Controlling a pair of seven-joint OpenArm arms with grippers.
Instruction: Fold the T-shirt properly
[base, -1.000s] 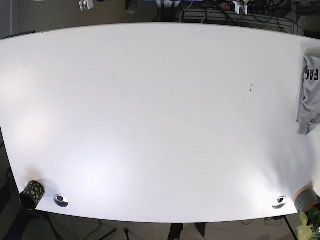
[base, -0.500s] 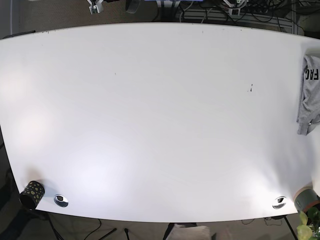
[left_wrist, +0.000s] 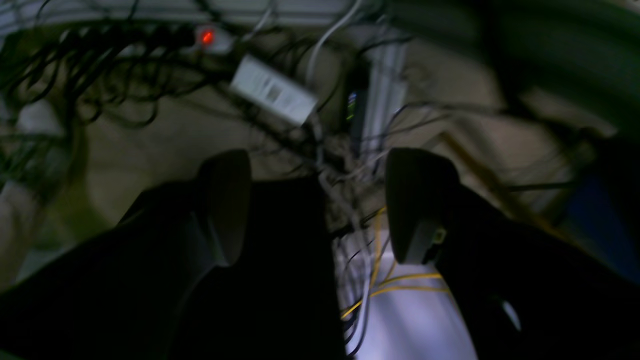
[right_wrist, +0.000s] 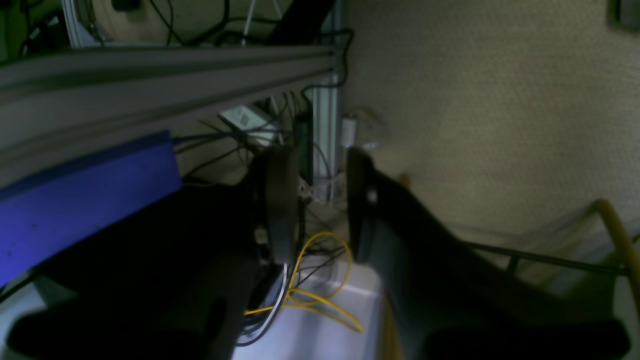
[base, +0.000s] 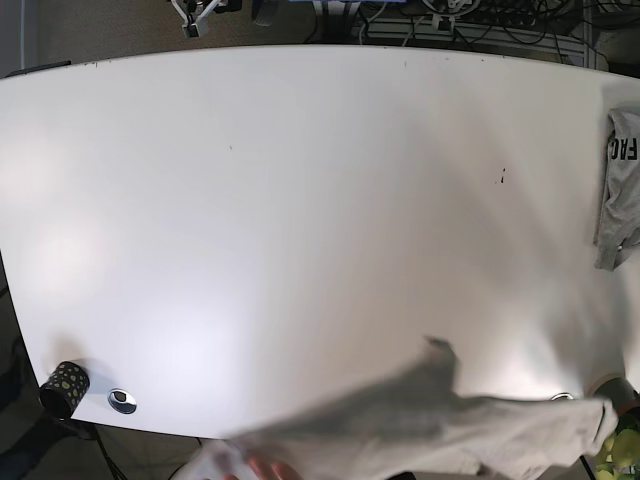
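1. Nearest, at the near edge of the white table (base: 300, 200), a grey T-shirt (base: 440, 420) lies blurred and bunched, running from left of the middle of that edge out to the right corner. A bit of a person's hand (base: 262, 468) shows at its left end, so it looks to be a person laying it out rather than the robot.

2. Also along the near edge are a dark patterned cup (base: 65, 388) at the left corner and two small round metal fittings, one near each corner.

3. The broad middle of the table is bare — plenty of room to spread the shirt flat, which I judge is what the step needs first: front down or up, sleeves out, hem straight, no creases trapped underneath.

4. On the right edge lies a second grey garment (base: 618, 190) with dark lettering, well apart from the fresh shirt.

5. Farthest off, beyond the far edge, both arms are parked over floor and cables. The left gripper (left_wrist: 320, 205) has its jaws spread wide and grasps nothing; the right gripper (right_wrist: 312, 205) stands with a narrower gap, also empty.

6. To fold well, both arms should wait until the hand is clear — then take matching points on the shirt together.
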